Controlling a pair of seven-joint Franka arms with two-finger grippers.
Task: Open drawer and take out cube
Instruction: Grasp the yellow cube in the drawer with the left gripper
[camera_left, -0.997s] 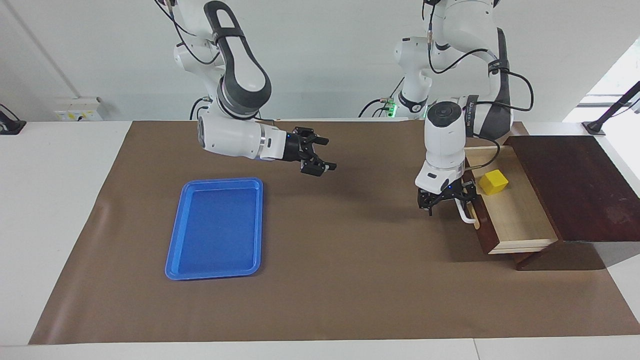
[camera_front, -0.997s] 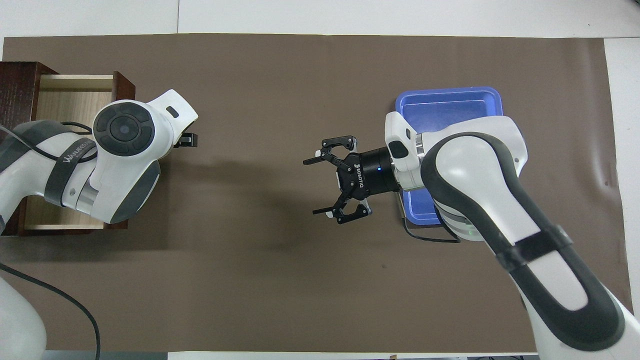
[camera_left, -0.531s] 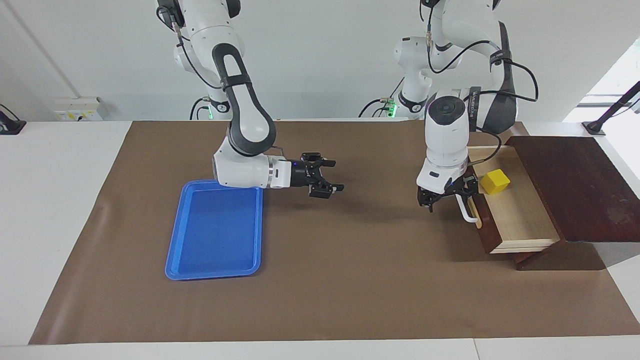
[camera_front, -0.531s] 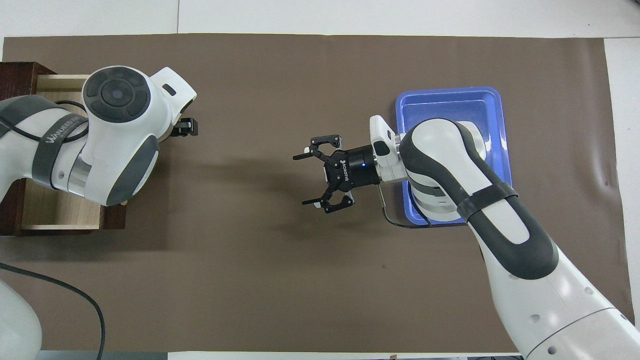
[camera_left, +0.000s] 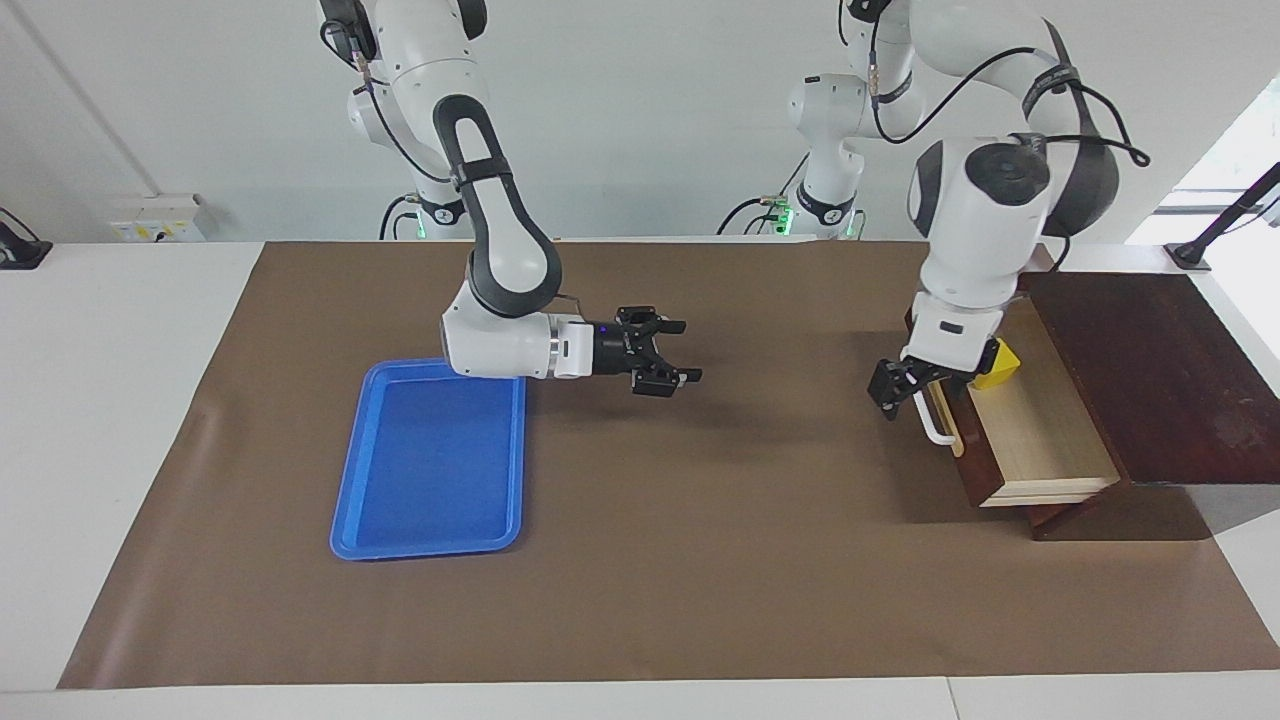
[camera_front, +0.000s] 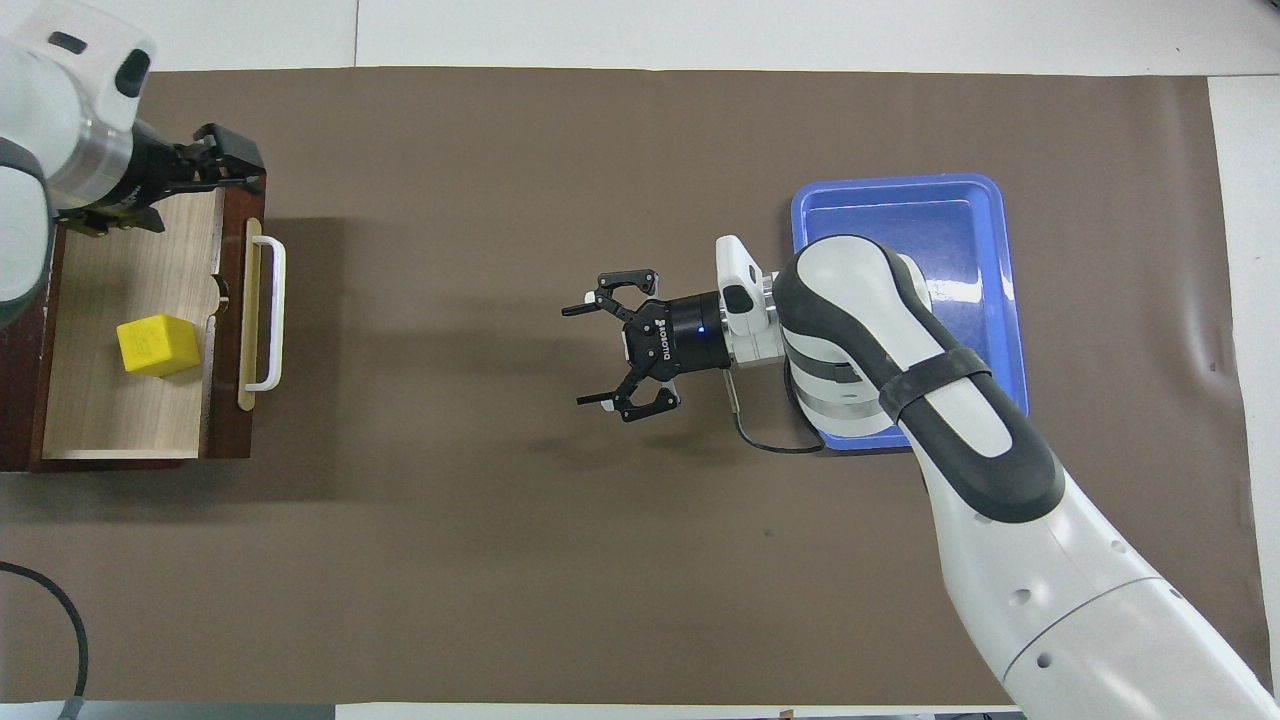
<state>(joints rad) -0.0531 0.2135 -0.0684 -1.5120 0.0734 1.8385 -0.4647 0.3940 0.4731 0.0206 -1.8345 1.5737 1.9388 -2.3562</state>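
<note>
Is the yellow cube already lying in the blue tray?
No, the yellow cube sits inside the open drawer, and the blue tray holds nothing.

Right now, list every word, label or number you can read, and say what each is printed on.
"ROBOTIQ": white letters on the black body of the right gripper, clearest in the overhead view.
Nothing readable on the drawer, the cube, the blue tray or the left gripper.

Counted on the worktop (camera_left: 120, 400) are one drawer (camera_front: 130, 330), one yellow cube (camera_front: 155, 345), one blue tray (camera_left: 430, 460) and two robot arms.
</note>
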